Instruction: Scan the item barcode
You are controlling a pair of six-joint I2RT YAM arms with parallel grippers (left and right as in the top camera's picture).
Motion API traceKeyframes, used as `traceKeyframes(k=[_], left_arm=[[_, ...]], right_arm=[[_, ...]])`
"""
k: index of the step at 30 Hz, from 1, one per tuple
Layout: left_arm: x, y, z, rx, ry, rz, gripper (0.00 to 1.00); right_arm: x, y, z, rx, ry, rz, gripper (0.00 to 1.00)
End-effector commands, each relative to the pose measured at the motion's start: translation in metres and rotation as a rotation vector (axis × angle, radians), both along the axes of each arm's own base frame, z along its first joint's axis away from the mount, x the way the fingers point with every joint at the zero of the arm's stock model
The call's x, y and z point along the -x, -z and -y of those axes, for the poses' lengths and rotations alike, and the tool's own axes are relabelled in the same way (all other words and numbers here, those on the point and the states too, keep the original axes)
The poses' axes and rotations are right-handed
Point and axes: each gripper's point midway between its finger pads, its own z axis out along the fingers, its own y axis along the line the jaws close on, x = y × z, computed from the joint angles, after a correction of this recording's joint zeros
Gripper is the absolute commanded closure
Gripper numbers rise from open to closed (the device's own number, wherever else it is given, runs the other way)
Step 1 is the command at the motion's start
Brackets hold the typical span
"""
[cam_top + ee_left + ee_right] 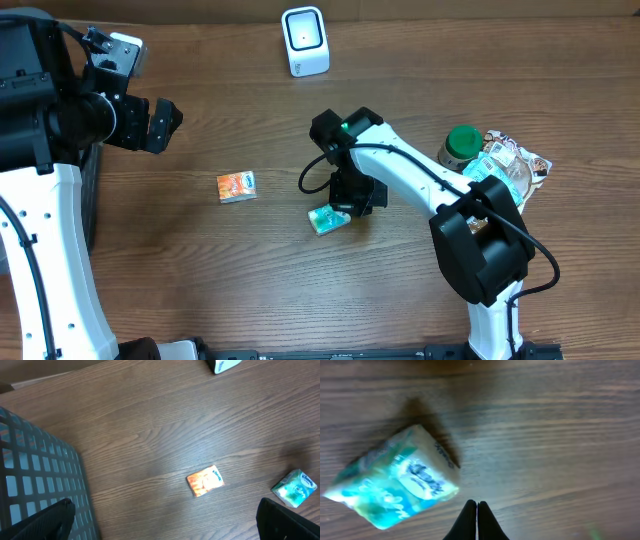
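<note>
A teal tissue pack (327,218) lies on the wooden table, and it fills the left of the right wrist view (395,485). My right gripper (477,506) is shut with nothing between its fingers, its tips just right of the pack and apart from it; from overhead the right gripper (347,205) hovers at the pack's right end. An orange tissue pack (236,186) lies further left. The white barcode scanner (305,40) stands at the table's back edge. My left gripper (163,122) is open and high at the far left, well away from both packs (205,480).
A green-lidded jar (461,145) and a crinkled snack packet (515,165) sit at the right. A grey mesh basket (35,475) stands at the left edge, below my left wrist.
</note>
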Motion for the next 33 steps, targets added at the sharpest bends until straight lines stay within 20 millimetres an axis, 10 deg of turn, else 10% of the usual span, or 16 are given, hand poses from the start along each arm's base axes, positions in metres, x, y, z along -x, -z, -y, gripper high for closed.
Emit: traceKeyframes(k=[1,27,33], left_arm=[[-0.001,-0.006,-0.001,-0.014,0.017,0.019,0.01],[-0.001,-0.006,-0.001,-0.014,0.017,0.019,0.00],[-0.001,-0.006,-0.001,-0.014,0.017,0.019,0.00]], right_arm=[[0.004,0.004,-0.013,-0.038,0.010,0.009,0.96],[0.031,0.027,-0.016,-0.022,-0.010,-0.039,0.96],[0.010,0.031,-0.032,-0.093,-0.050,0.049,0.96]])
